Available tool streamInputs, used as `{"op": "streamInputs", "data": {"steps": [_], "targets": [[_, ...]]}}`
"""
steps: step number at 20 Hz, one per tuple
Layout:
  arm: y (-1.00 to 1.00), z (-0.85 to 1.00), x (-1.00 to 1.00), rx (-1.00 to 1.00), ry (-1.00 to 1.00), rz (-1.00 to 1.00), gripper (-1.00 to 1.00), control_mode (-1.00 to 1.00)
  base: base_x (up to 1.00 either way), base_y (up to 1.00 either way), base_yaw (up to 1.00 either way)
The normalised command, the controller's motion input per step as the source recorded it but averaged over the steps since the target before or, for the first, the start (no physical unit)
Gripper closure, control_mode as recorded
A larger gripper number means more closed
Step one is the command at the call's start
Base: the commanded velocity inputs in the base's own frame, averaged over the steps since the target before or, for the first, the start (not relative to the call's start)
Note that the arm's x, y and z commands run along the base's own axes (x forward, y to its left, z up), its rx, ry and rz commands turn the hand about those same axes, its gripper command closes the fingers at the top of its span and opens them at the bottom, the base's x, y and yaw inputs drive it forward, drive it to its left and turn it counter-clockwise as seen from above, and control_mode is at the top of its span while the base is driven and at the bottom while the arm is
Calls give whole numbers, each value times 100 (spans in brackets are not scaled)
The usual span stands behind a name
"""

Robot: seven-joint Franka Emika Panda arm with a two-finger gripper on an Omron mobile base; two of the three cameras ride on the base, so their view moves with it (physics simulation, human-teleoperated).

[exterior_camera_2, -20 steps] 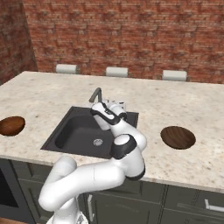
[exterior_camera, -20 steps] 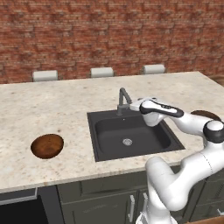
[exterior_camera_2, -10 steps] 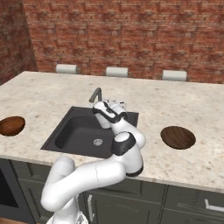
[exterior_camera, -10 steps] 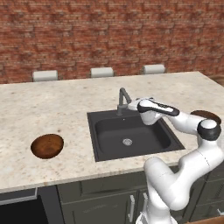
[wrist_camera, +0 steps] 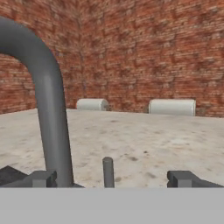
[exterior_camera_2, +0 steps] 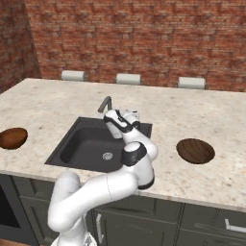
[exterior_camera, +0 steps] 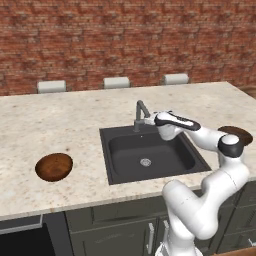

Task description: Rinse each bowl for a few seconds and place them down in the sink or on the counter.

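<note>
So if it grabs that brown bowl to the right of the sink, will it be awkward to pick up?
Probably stiff: the bowl looks like grained wood, so it shouldn't flex. It looks shallow and sits flat on the counter, so it likely won't tip, but its low rim may give little to grip. It is probably light.

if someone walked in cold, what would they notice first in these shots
Most likely the white arm stretched over the black sink, its open gripper right at the grey faucet, which looms close in the hand view. Next come the two brown wooden bowls on the beige counter, one far to the sink's left and one to its right, neither held.
</note>
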Motion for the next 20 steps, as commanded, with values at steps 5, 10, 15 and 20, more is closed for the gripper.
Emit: {"op": "streamInputs", "data": {"steps": [5,10,15,20], "targets": [[-1,-19,29,0,4,1,-100,-100,0,0,0],[0,-21,31,0,3,1,-100,-100,0,0,0],[0,-20,31,0,1,1,-100,-100,0,0,0],[-14,-13,20,2,0,1,-100,-100,0,0,0]]}}
